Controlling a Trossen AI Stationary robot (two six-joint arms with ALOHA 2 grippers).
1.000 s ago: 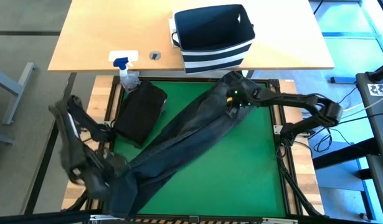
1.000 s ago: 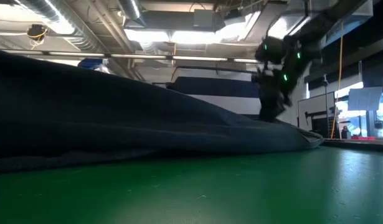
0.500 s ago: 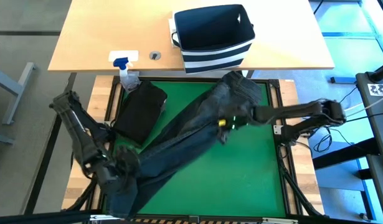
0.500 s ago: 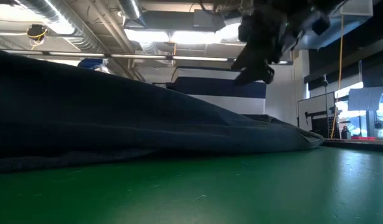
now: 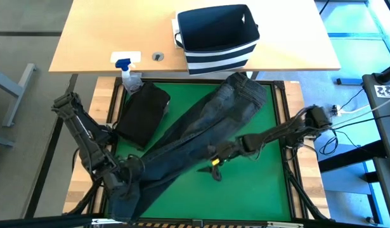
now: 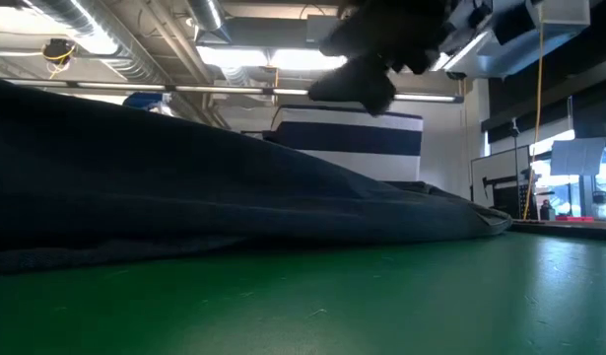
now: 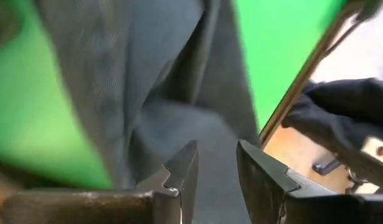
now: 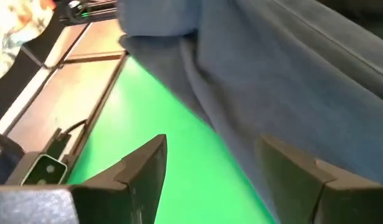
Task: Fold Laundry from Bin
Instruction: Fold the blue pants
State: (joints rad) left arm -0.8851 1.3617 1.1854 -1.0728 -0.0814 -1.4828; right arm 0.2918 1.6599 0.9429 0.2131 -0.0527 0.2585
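Observation:
A long dark blue-grey garment [image 5: 195, 130] lies flat on the green mat [image 5: 245, 183]. It runs aslant from its wide end [image 5: 242, 92] at the far right to its narrow end [image 5: 128, 193] at the near left. A black folded garment [image 5: 141, 114] lies on the mat's far left. The navy bin [image 5: 217, 37] with white stripes stands on the wooden table behind. My left gripper [image 7: 216, 155] is open and points down over the narrow end [image 7: 179, 118]. My right gripper [image 8: 222, 168] is open and hangs over the mat beside the garment's middle [image 8: 291, 81].
A clear spray bottle [image 5: 129, 71] with a blue nozzle stands at the mat's far left corner. The mat's wooden frame [image 5: 287, 158] runs along its right side. Bare green mat lies near and right of the garment [image 6: 381, 296].
My right gripper has swept from the garment's wide far end toward the near left, along the garment to its middle, staying open above the cloth. My left gripper has sunk toward the narrow near end. The wide end now lies spread flat.

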